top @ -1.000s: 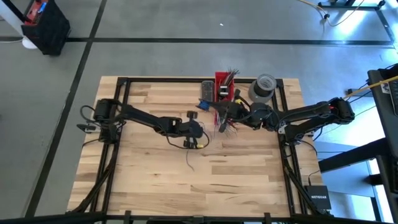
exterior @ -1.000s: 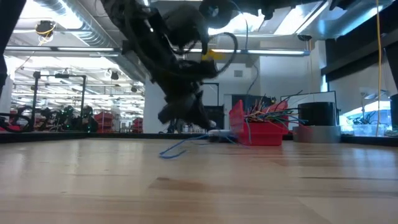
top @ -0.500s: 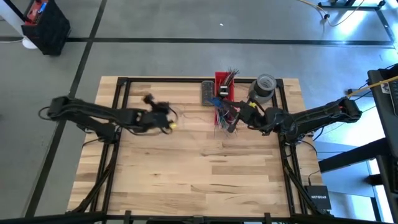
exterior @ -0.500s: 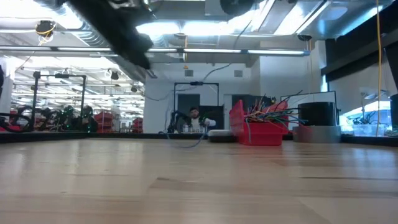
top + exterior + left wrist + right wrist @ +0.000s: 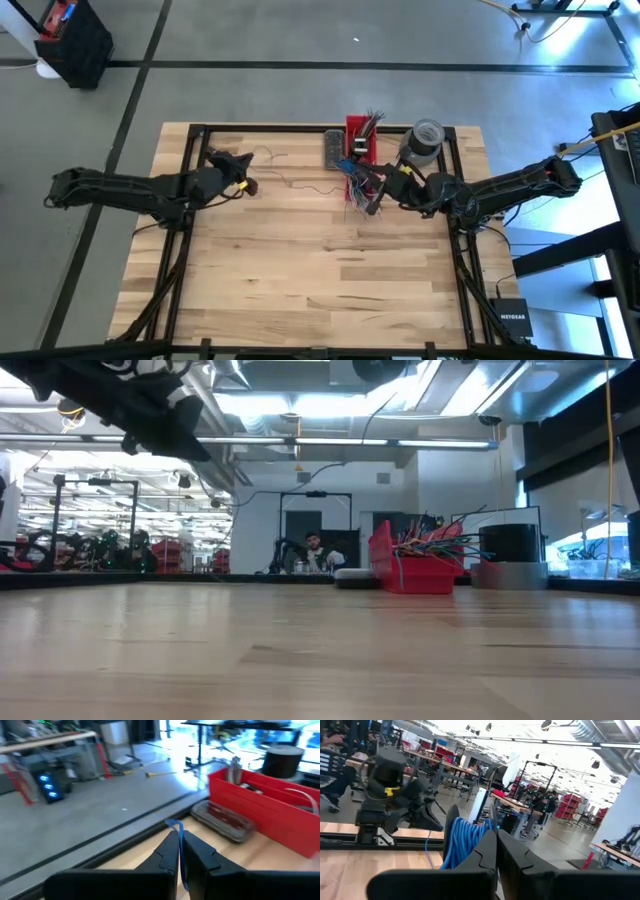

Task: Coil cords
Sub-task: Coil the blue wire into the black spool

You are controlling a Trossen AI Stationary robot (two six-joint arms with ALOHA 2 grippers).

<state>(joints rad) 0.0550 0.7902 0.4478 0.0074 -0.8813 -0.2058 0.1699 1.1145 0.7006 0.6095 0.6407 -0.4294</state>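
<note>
Item 1. Left gripper [image 5: 243,172]: upper left of the surface [image 5: 300,270] in the high view, near the far frame rail. Fingers pressed together on a thin blue cord [image 5: 176,827], which shows in the left wrist view running up between the fingertips and curling just beyond them. Likely purpose: pulling one end outward so the strand draws straight before coiling.

Item 2. Cord run: in the high view a thin dark line [image 5: 300,186] leads from the left gripper across the upper centre of the surface toward the red bin [image 5: 360,140]. It looks slack and wavy, not taut; whether it touches the wood along its whole length cannot be told.

Item 3. Right gripper [image 5: 381,185]: upper centre-right in the high view, just beside the bin's near end. Fingers pressed together; in the right wrist view a bundle of blue loops [image 5: 462,840] sits right at the fingertips [image 5: 487,850], apparently pinched there. Judged to be anchoring the coil while the other end is drawn out.

Item 4. Red bin: holds a bunch of multicoloured wire ends [image 5: 435,542]; stands at the far edge, close to the right gripper in the high view.

Item 5. Grey tape roll [image 5: 423,140]: upper right, just beside the bin, untouched.

Item 6. Flat dark tray [image 5: 222,820]: next to the bin, on its left in the high view.
</note>
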